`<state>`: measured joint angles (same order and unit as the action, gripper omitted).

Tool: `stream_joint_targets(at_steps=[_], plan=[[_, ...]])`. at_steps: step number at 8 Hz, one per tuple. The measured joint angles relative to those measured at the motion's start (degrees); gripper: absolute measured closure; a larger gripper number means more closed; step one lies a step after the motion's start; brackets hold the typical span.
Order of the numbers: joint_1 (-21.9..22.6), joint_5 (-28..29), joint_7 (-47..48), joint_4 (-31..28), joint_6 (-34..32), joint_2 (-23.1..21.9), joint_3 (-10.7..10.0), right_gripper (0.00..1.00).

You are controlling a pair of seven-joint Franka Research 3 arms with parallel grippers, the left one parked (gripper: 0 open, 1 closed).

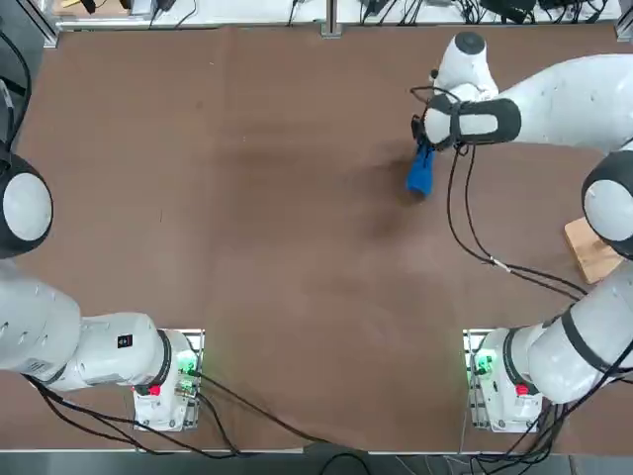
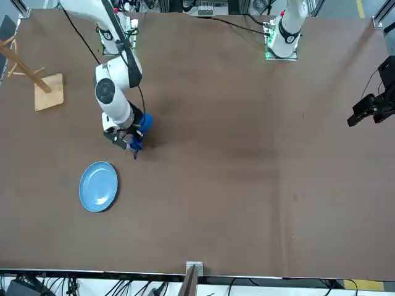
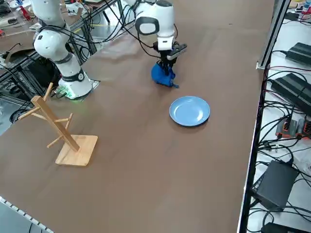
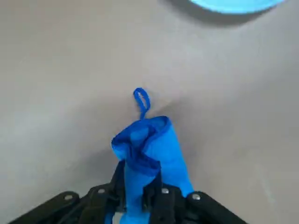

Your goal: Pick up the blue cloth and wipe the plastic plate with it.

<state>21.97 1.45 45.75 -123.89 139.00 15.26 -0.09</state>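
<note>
1. The brown table [image 2: 247, 185] fills every view; the working right arm [image 1: 564, 99] reaches across it to its far right part, as the robot sees it.
2. A wooden rack [image 3: 58, 128] on a square base stands at the table's right edge, well apart from everything else.
3. The plastic plate [image 2: 99, 186] lies flat on the table, beyond the gripper from the robot's base and a little to its right. It is near the cloth but not touching it. Only its rim [image 4: 233, 4] shows in the wrist view.
4. The right gripper [image 4: 140, 189] points down over the table near the plate, its fingers clenched on the blue cloth [image 4: 147, 144].
5. The cloth is pinched between the two fingers at its upper part. The rest hangs below the fingertips as a bunched, folded roll [image 3: 163, 75]. Whether its lower end touches the table cannot be told.
6. A small blue loop [image 4: 141, 100] sticks out from the cloth's free end, farthest from the fingers.
</note>
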Motion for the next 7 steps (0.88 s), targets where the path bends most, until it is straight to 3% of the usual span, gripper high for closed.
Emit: stream_joint_targets(at_steps=[2, 5, 7], plan=[[-2.2, -0.1, -6.3, 4.7, -7.5, -1.6, -0.1, 0.91], [-6.6, -0.2, -15.4, 16.7, -21.7, -2.6, -0.2, 0.91], [-9.4, -0.6, -22.4, 23.0, -26.4, -2.5, -0.2, 0.91]])
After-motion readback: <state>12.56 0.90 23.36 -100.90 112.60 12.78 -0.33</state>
